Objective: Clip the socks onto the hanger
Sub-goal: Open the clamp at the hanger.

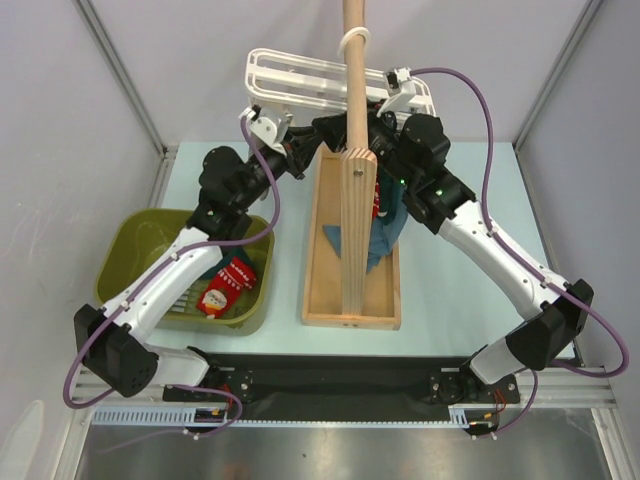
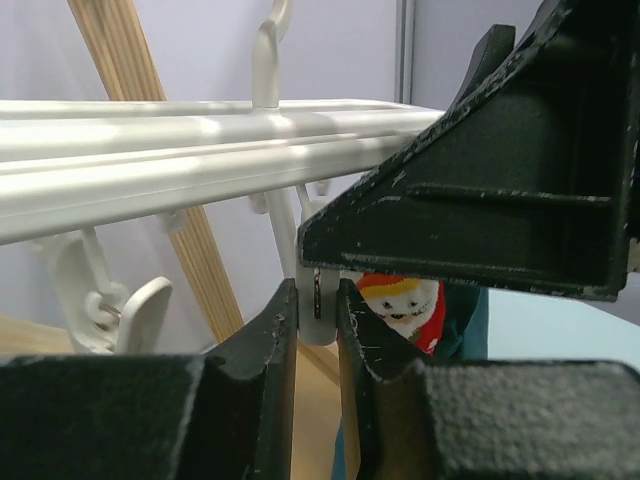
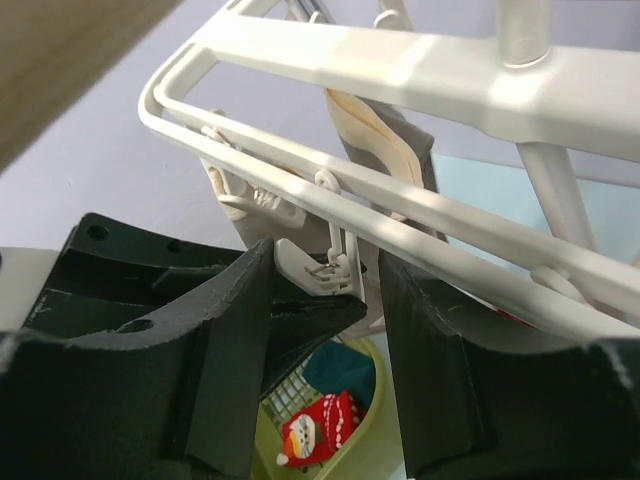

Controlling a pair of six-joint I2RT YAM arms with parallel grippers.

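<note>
We see the white slatted hanger (image 1: 300, 80) suspended at 12 o'clock, its clip pegs (image 3: 318, 268) dangling beneath. A red white-printed sock (image 1: 228, 287) lies crumpled at 8 o'clock. A dark teal sock (image 1: 378, 243) droops near centre, with red fabric touching it.

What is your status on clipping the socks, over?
Left gripper shut on small white plastic clip peg under white slatted plastic hanger. Right gripper open astride a peg. Red printed fabric sock just behind; wooden pole close.

White hanger (image 1: 300, 82) and clip (image 2: 305, 275). Red sock (image 1: 228, 287) with a white printed figure. Olive-green basket (image 1: 125, 245). Dark teal sock (image 1: 383, 243). Pale wood stand (image 1: 322, 270). Light blue desk (image 1: 455, 300). Purple cable (image 1: 491, 120).
</note>
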